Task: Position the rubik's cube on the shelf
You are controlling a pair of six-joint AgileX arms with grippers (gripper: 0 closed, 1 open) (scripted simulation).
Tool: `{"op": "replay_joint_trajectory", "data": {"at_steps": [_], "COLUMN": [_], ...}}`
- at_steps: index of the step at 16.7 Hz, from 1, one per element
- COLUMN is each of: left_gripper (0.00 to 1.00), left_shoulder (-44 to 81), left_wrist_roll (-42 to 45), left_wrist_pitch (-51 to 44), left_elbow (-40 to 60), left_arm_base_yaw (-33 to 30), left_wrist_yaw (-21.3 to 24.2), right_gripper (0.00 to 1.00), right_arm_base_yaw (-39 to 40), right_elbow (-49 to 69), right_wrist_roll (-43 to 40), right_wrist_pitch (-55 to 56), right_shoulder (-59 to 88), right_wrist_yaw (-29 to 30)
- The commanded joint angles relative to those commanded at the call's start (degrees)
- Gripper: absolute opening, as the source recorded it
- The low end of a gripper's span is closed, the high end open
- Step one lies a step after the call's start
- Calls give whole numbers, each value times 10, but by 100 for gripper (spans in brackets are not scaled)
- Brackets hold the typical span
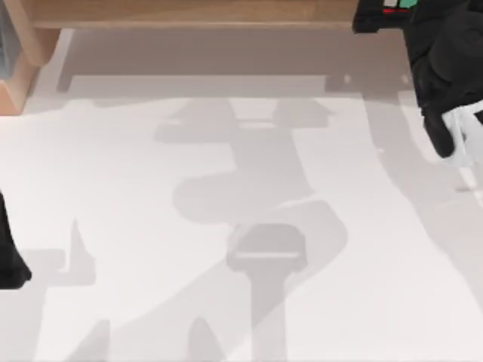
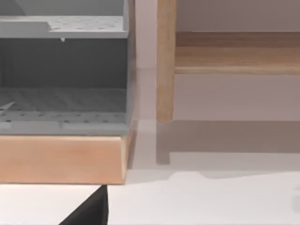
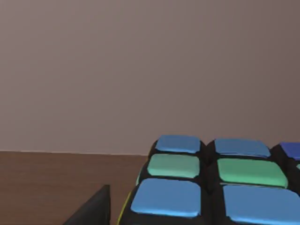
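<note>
While our right arm (image 1: 445, 83) reaches over shelf (image 1: 189, 13) at far right of table (image 1: 226, 226), rubik's cube (image 3: 211, 183) sits just above brown shelf board, right under our right wrist, blue and green stickers showing. Cannot tell state of right jaws. Left arm (image 1: 11, 256) parked at table's left edge, its jaws likewise untellable. Grey rack (image 2: 63, 70) on wooden base stands left of shelf.

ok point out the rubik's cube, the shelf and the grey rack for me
rubik's cube (image 3: 174, 165): right wrist view, on a green sticker of its near face
shelf (image 1: 189, 12): top view, on the bare wooden board along the far edge
grey rack (image 2: 63, 61): left wrist view, on its dark inner wall above the wooden base
</note>
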Motion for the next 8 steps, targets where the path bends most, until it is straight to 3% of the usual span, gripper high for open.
{"op": "replay_joint_trajectory", "data": {"at_steps": [4,8], "left_gripper": [100,100], "left_shoulder": [0,0], "left_wrist_roll": [0,0], "left_wrist_pitch": [0,0], "left_elbow": [0,0], "left_arm_base_yaw": [0,0], "left_wrist_yaw": [0,0], "right_gripper": [100,100], "right_arm_base_yaw": [-37,-108], "right_elbow": [-102,-257], "right_wrist_roll": [-57,-169], "right_wrist_pitch": [31,72], "right_shoulder": [-40,-83], "right_wrist_yaw": [-108,-289]}}
